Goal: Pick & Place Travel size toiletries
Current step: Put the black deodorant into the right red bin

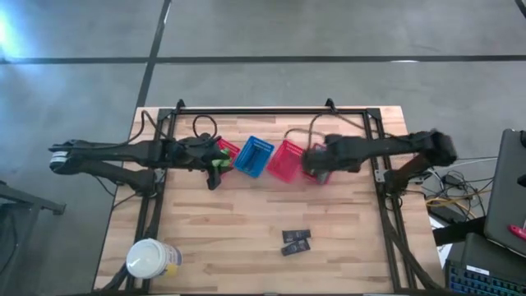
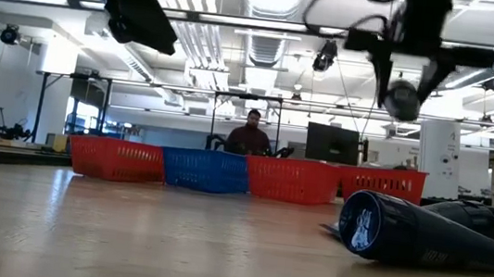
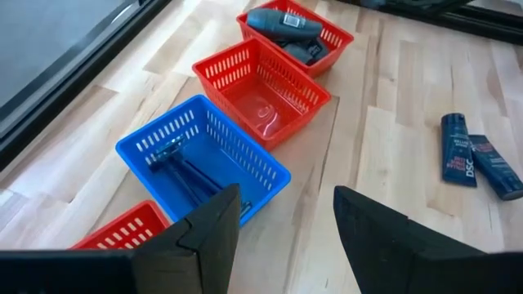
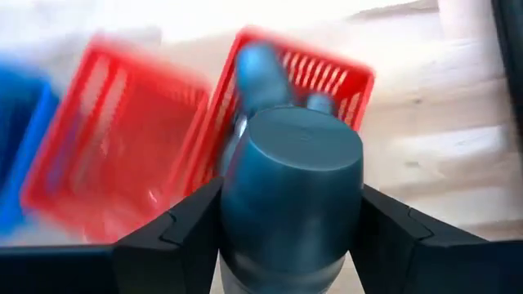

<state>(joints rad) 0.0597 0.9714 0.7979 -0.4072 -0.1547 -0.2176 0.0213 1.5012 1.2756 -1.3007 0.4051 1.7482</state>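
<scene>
My right gripper (image 4: pixel 288 233) (image 1: pixel 315 163) is shut on a dark grey oblong container (image 4: pixel 294 184) above the rightmost red basket (image 4: pixel 327 69), where another such container (image 3: pixel 286 23) lies. My left gripper (image 3: pixel 286 220) (image 1: pixel 215 168) hangs open and holds nothing, just left of the blue basket (image 3: pixel 204 155). Thin dark T-shaped sticks (image 3: pixel 176 159) lie in that basket. Dark squeeze tubes (image 1: pixel 296 241) (image 3: pixel 470 155) lie on the bare table toward the near edge. Something bright green (image 1: pixel 220 161) shows beside the left gripper at the leftmost red basket (image 1: pixel 228 149). My right gripper pinches the dark grey container between its two fingers, one on each side of its body (image 4: pixel 233 204), and its flat round end (image 4: pixel 302 143) faces the wrist camera. The low view shows it (image 2: pixel 402 98) lifted clear, high above the baskets.
Four baskets stand in a row across the middle of the table: red, blue, an empty-looking red one (image 3: pixel 265 94) and red. A large white jar (image 1: pixel 152 259) stands at the near left corner. A black frame (image 1: pixel 271 110) runs along the far edge. A person (image 2: pixel 250 134) sits beyond the table.
</scene>
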